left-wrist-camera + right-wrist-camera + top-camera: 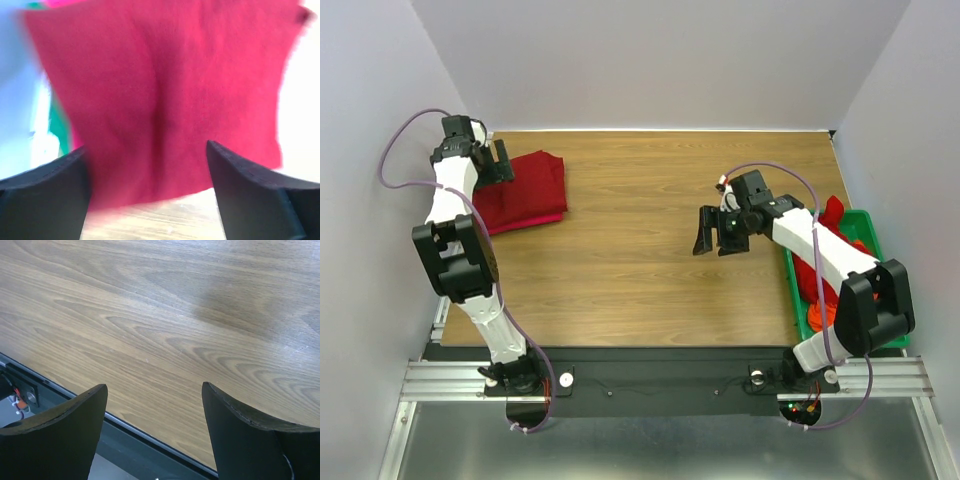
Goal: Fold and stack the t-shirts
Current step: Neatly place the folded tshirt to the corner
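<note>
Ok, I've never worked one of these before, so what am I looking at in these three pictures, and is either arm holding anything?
You have two white robot arms bolted at the near edge of a wooden table, each ending in a two-finger gripper. The wide picture looks down from above and behind them. The other two come from cameras on the wrists, so the black shapes at the bottom are that arm's own fingers. The left gripper hangs over a folded dark red t-shirt at the far left; its jaws are open and hold nothing. The right gripper is open and empty too, above bare wood mid-table. At the right sits a green tray with more shirts, red and orange, heaped in it.
</note>
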You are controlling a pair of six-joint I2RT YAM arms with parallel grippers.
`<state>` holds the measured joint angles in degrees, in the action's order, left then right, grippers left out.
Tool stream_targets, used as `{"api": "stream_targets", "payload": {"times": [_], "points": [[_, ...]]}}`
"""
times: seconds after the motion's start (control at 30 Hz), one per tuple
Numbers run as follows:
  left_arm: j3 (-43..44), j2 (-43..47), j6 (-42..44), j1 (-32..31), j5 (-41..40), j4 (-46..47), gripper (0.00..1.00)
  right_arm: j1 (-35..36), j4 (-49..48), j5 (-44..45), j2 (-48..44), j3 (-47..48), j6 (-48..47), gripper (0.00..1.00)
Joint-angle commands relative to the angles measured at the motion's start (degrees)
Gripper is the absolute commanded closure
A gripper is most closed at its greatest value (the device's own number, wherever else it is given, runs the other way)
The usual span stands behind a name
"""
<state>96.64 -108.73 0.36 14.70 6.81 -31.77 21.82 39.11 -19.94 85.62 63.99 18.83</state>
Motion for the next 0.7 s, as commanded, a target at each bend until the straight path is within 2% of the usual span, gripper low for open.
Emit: {"api": "stream_targets", "payload": {"times": [0.0, 0.17, 0.3, 0.43, 0.47, 0.57, 0.6, 0.67], "points": [[3.7, 2.5, -3.6, 0.5, -12.1, -2.0, 0.02, 0.2, 0.9, 0.5, -2.2, 3.1, 0.1, 0.18], [2.2, 9.0, -9.1, 0.6, -25.7, -4.3, 0.02, 0.2, 1.4, 1.7, -2.4, 4.7, 0.3, 0.18], [-3.1, 19.9, -11.5, 0.4, -23.8, -2.2, 0.01, 0.2, 1.6, 2.9, -2.7, 5.3, 0.4, 0.17], [-12.0, 30.7, -12.5, -2.6, -21.8, 0.6, 0.01, 0.1, 1.4, 6.8, -3.8, 5.6, 0.6, 0.17], [-16.2, 35.1, -13.8, -5.4, -21.8, 2.2, 0.01, 0.1, 1.4, 8.8, -4.6, 5.9, 0.5, 0.16], [-24.2, 41.0, -16.3, -12.8, -22.5, 4.4, 0.01, 0.0, 1.2, 14.1, -6.3, 6.1, 0.4, 0.11], [-25.7, 43.7, -18.6, -19.4, -23.0, 5.5, 0.01, -0.1, 1.1, 15.2, -6.9, 6.2, 0.3, 0.1], [-28.6, 45.2, -21.6, -26.6, -25.3, 6.0, 0.01, -0.6, 0.8, 17.6, -7.6, 6.1, 0.2, 0.07]]}}
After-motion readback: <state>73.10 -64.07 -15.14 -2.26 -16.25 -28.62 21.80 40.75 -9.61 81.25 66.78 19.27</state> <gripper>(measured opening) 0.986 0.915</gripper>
